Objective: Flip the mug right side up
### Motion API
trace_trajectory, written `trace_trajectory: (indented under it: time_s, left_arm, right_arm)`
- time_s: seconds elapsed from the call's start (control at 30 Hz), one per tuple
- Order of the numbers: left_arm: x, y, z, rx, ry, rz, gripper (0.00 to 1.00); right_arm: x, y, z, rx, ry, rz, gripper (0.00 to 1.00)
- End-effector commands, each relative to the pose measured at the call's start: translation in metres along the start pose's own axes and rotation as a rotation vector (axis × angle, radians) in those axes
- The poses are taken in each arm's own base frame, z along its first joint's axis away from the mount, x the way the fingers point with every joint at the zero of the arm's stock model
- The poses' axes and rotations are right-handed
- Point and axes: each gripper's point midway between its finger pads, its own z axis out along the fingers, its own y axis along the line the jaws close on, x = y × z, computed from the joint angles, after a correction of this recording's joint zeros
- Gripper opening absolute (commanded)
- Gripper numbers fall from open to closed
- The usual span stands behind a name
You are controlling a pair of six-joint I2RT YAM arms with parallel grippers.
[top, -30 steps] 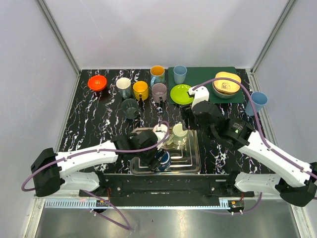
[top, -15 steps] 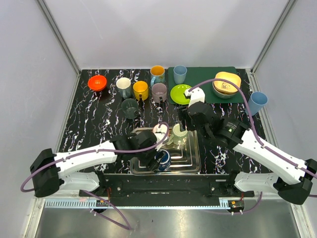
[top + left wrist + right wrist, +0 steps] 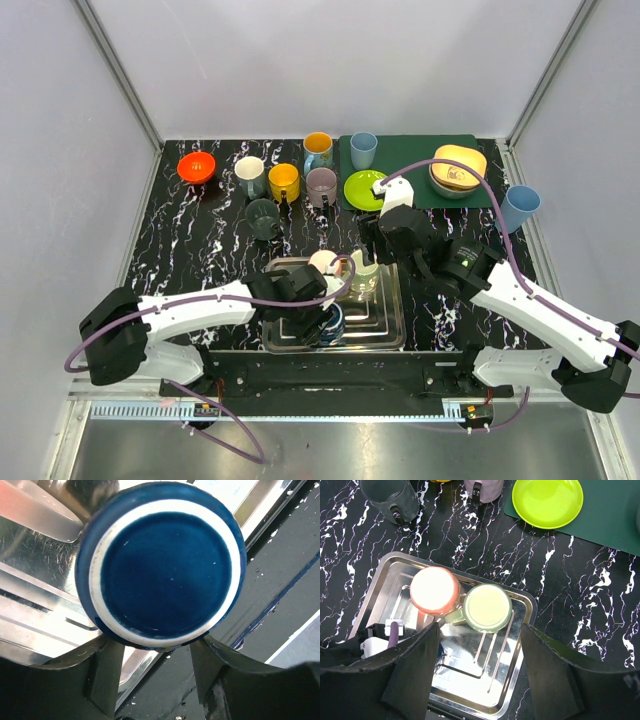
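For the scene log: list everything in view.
dark blue mug: 1, inverted, tray front
other inverted mugs: 2, pink, pale green, tray
metal tray: 1, silver, front centre
upright mugs: 5, white-lined, yellow, green, mauve, orange-lined, behind tray
cups: 2, light blue, mat, right edge
bowl: 1, red, far left
plate: 1, lime, mat
bowl stack: 1, yellow, mat
mat: 1, green, right
left gripper: 1, black, straddling blue mug
right gripper: 1, black, open above tray

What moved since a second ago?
The left end effector slid closer to the upside-down blue mug in the metal tray, fingers now either side of it, and that arm's elbow swung inward. The right end effector drifted slightly left. The pink mug, green mug and the rest stayed put.
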Motion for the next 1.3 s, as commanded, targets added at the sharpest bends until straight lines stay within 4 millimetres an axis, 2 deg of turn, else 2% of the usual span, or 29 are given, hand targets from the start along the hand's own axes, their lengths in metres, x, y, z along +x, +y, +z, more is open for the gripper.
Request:
trace_trajectory:
  time_s: [0.0,0.13,0.23,0.27,0.4,0.5,0.53,0.6,0.63,0.7,0.73,0.8,0.83,0.93,0.97,1.03,1.07,1.13,1.17,1.23,1.27]
  left_arm:
    - [-0.023,-0.009,0.0,0.032,-0.055,0.038,0.54]
    - [-0.024,-0.011,0.003,0.044,-0.049,0.039,0.43]
    - [-0.026,-0.012,0.003,0.05,-0.058,0.036,0.3]
    - [-0.027,-0.013,0.002,0.053,-0.064,0.034,0.22]
    - [-0.031,-0.013,-0.004,0.049,-0.09,0.03,0.0]
    - [-0.036,-0.015,-0.017,0.049,-0.128,0.015,0.0]
    - [-0.044,-0.019,-0.03,0.056,-0.168,0.015,0.0]
    - [-0.047,-0.019,-0.046,0.038,-0.198,-0.012,0.0]
    - [-0.057,-0.023,-0.065,0.048,-0.265,-0.015,0.0]
    - [-0.061,-0.023,-0.086,0.04,-0.321,-0.053,0.0]
    - [-0.069,-0.025,-0.106,0.044,-0.39,-0.062,0.0]
    - [-0.074,-0.023,-0.125,0.035,-0.453,-0.095,0.0]
    - [-0.079,-0.026,-0.142,0.051,-0.511,-0.104,0.0]
    - [-0.093,-0.024,-0.175,0.067,-0.687,-0.173,0.0]
    - [-0.106,-0.025,-0.191,0.09,-0.79,-0.202,0.0]
    - [-0.11,-0.025,-0.22,0.134,-0.939,-0.235,0.0]
    - [-0.122,-0.028,-0.242,0.175,-1.052,-0.259,0.0]
    - [-0.123,-0.03,-0.271,0.235,-1.182,-0.269,0.0]
    - [-0.13,-0.036,-0.292,0.288,-1.263,-0.267,0.0]
    - [-0.131,-0.042,-0.314,0.344,-1.338,-0.248,0.0]
    - [-0.134,-0.048,-0.326,0.382,-1.376,-0.231,0.0]
  right_arm:
    - [-0.011,0.0,-0.007,-0.011,-0.043,0.041,0.72]
    - [-0.008,0.0,-0.008,-0.014,-0.039,0.046,0.71]
    - [-0.006,0.001,-0.008,-0.019,-0.035,0.051,0.71]
    - [-0.005,0.001,-0.008,-0.022,-0.029,0.05,0.71]
    - [-0.005,0.003,-0.008,-0.031,-0.027,0.057,0.71]
    - [-0.006,0.004,-0.011,-0.044,-0.029,0.063,0.71]
    - [-0.008,0.004,-0.014,-0.052,-0.037,0.069,0.71]
    - [-0.013,0.004,-0.02,-0.064,-0.053,0.081,0.7]
    - [-0.018,0.002,-0.026,-0.07,-0.071,0.092,0.71]
    - [-0.028,-0.003,-0.035,-0.067,-0.109,0.112,0.71]
    - [-0.036,-0.007,-0.045,-0.066,-0.141,0.137,0.71]
    - [-0.047,-0.014,-0.056,-0.062,-0.194,0.175,0.71]
    - [-0.053,-0.016,-0.067,-0.082,-0.227,0.212,0.72]
    - [-0.062,-0.007,-0.083,-0.191,-0.281,0.283,0.73]
    - [-0.065,0.003,-0.088,-0.257,-0.29,0.302,0.74]
    - [-0.06,0.014,-0.094,-0.336,-0.286,0.339,0.75]
    - [-0.062,0.027,-0.1,-0.419,-0.283,0.351,0.76]
    - [-0.053,0.042,-0.102,-0.505,-0.252,0.368,0.77]
    - [-0.055,0.057,-0.111,-0.599,-0.247,0.367,0.77]
    - [-0.046,0.073,-0.114,-0.696,-0.211,0.367,0.77]
    - [-0.048,0.088,-0.123,-0.795,-0.207,0.355,0.77]
